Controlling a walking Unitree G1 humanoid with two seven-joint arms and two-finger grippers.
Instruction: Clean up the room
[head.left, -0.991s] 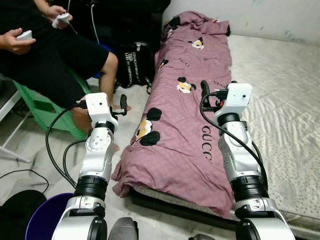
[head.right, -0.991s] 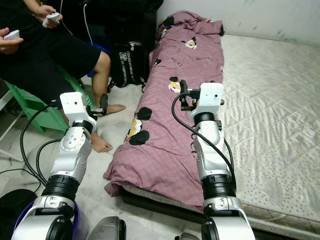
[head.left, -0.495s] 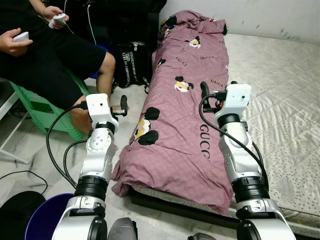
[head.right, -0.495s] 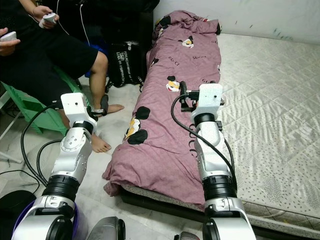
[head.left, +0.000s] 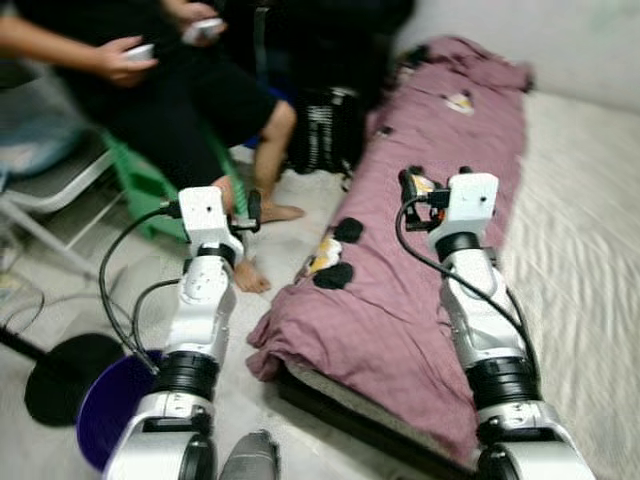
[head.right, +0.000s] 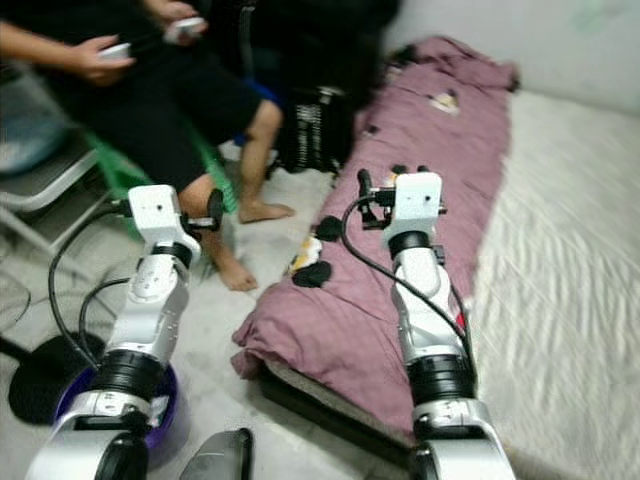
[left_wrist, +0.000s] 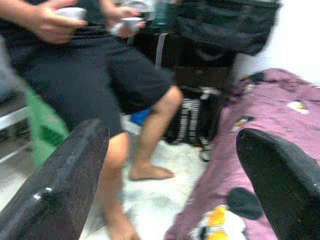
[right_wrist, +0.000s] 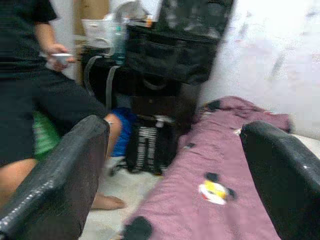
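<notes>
Now we face the quilt (head.left: 420, 290) on the bed (head.left: 590, 260), both jaws spread and empty; we keep turning left, away from the bed.

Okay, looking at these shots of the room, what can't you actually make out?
- Print on the blanket: blurred in both eye views.
- What the person's hand holds: blurred in the left wrist view.
- Items on the shelf: small and blurred in the right wrist view.
- Bucket: partly hidden by the left arm; its contents don't show.
</notes>
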